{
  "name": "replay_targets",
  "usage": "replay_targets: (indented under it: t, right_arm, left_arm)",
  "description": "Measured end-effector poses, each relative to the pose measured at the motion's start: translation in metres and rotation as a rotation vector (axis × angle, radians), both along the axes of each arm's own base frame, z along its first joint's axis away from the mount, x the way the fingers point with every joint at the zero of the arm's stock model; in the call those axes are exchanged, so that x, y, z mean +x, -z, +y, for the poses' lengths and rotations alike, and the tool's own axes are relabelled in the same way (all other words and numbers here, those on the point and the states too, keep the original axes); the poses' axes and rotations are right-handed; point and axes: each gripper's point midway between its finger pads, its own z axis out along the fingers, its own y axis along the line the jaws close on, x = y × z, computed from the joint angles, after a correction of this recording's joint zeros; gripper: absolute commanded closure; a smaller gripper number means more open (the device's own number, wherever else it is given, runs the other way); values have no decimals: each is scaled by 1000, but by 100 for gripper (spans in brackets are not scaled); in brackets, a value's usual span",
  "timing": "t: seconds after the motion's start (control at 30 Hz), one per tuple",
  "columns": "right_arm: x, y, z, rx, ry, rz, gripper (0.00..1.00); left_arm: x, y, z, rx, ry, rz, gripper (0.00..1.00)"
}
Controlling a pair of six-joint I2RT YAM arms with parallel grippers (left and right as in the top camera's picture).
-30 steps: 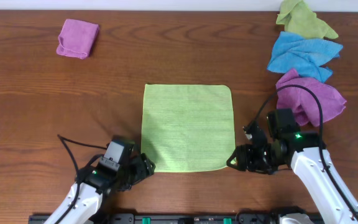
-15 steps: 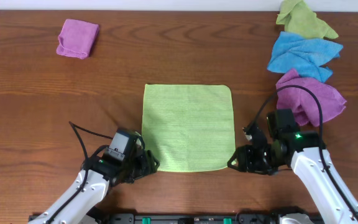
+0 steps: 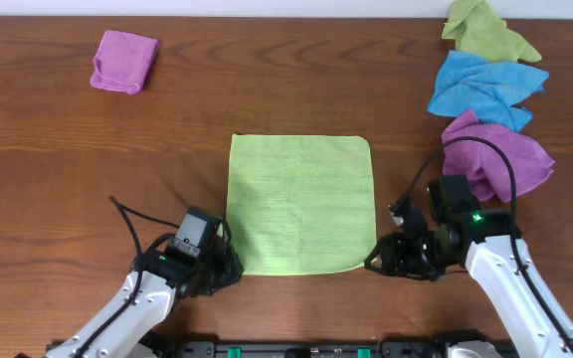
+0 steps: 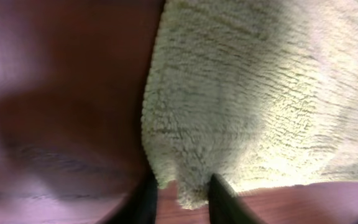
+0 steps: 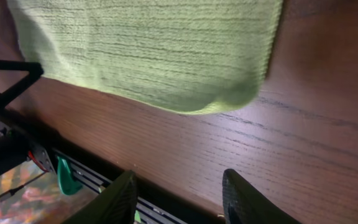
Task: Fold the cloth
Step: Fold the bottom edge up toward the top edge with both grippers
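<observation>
The lime-green cloth (image 3: 300,204) lies flat and unfolded in the middle of the table. My left gripper (image 3: 229,267) is at its near-left corner. In the left wrist view the cloth (image 4: 247,93) fills the upper right, and its puckered corner sits between the two dark fingers (image 4: 219,198), jaws drawn narrow and closing on it. My right gripper (image 3: 374,259) is just off the near-right corner. In the right wrist view that gripper (image 5: 179,193) stands open over bare wood, the cloth's rounded corner (image 5: 229,99) a little ahead of it and untouched.
A folded purple cloth (image 3: 124,61) lies at the far left. At the far right an olive-green cloth (image 3: 485,32), a blue cloth (image 3: 483,88) and a crumpled purple cloth (image 3: 495,154) sit in a column. The table's front edge (image 5: 86,168) runs right behind my right fingers.
My left gripper is still at the cloth's near-left corner and its jaws have drawn in around it. The right gripper has stayed put, its jaws slightly narrower.
</observation>
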Motion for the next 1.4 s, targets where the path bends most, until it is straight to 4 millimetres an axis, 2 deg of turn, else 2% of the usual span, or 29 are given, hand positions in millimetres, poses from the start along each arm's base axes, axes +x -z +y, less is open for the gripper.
replay_targets:
  t: [0.1,0.3,0.47,0.5,0.6,0.7,0.83,0.9,1.0,1.2,1.3,1.33,1.4]
  right_arm:
    - [-1,0,0,0,-1,2,57]
    - [-11,1,-1,-5,-10,44,61]
    - [-14,17,-2,-4,-2,33,57]
    - [-12,22,-1,-2,6,23,53]
    - [-2,27,0,4,39,-10,48]
    - [8,36,1,4,66,0,53]
    - [5,53,3,3,78,88,58]
    - [3,58,3,6,84,115,69]
    - [6,59,4,11,94,113,97]
    - [8,57,8,36,92,105,99]
    - [14,48,12,58,91,102,99]
    - [19,43,13,65,91,92,99]
    - [42,23,17,84,88,42,98]
  left_arm:
    - [-1,2,2,9,-5,5,94]
    - [-2,2,2,10,-6,8,94]
    - [-2,2,2,9,-7,8,93]
    - [-2,2,2,9,-9,9,93]
    - [-1,2,2,7,-17,12,93]
    - [-1,2,2,7,-20,13,93]
    - [-1,2,2,7,-20,13,93]
    - [-1,2,2,7,-20,13,93]
    - [-1,2,2,7,-23,14,94]
    - [-2,1,0,-8,-36,25,94]
    - [-3,-3,-2,-10,-32,45,94]
    - [1,-7,-4,-12,-29,37,94]
    - [26,-36,-12,-17,-15,-35,94]
